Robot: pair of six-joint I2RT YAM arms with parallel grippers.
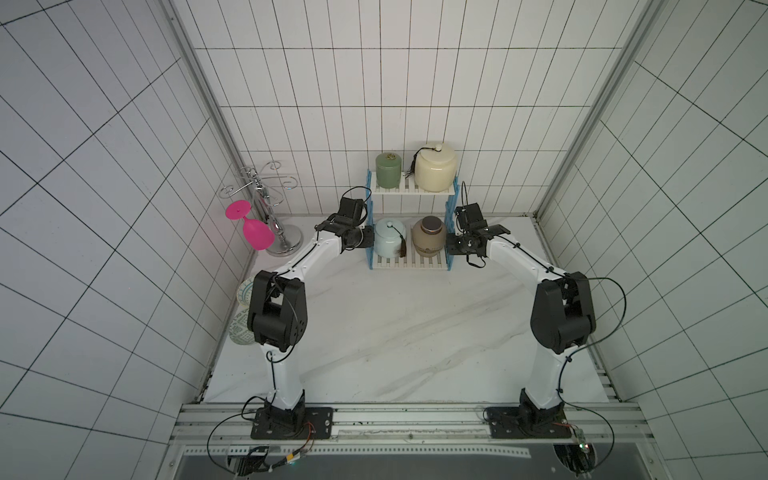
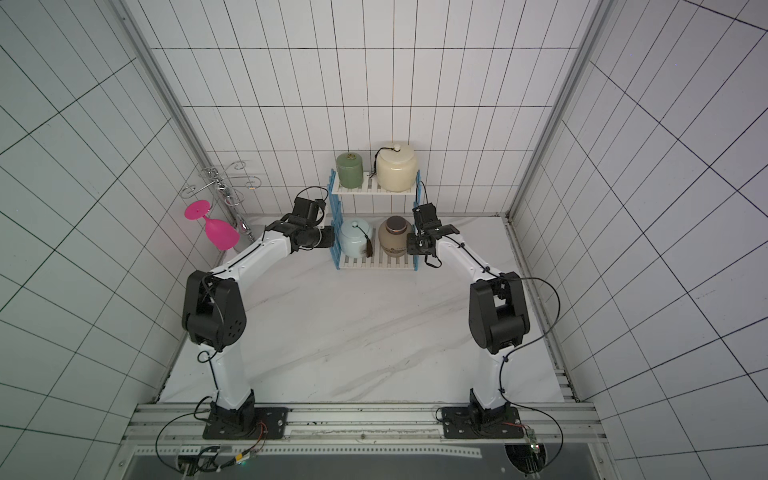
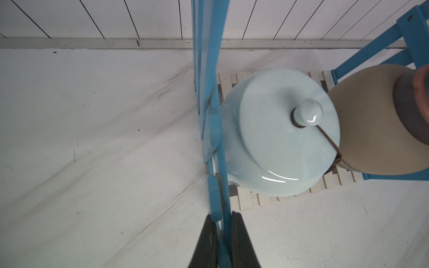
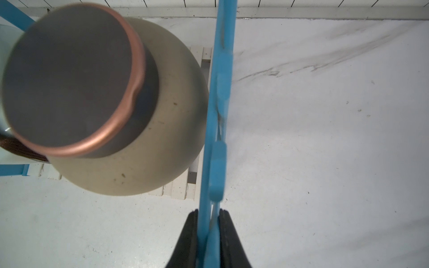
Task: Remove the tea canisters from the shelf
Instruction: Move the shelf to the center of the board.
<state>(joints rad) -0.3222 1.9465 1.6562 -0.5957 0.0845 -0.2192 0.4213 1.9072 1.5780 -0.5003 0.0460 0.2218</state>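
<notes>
- fingers of the left gripper are pinched tight on a light-blue side slat at the left end of the shelf, as the left wrist view shows.
- fingers of the right gripper are clamped the same way on a blue slat at the shelf's right end. neither pair holds a canister.
- pale blue canister, with a knob and a brown tassel cord, stands upright on the lower board just inside the left slats.
- tan canister, with a dark flat lid rimmed in copper, stands beside it on the same board, just inside the right slats. whether the two jars touch cannot be told.
- green canister and cream canister stand upright on the upper board. the green one is on the left. the cream one, on the right, has a knob and a dark tassel.
- shelf rests on the marble-patterned tabletop, close to the tiled back wall, with both arms reaching in from the sides at the height of the lower tier.
- pink goblet hangs tilted, foot up, at the silver wire stand in the far left corner, well apart from the shelf.
</notes>
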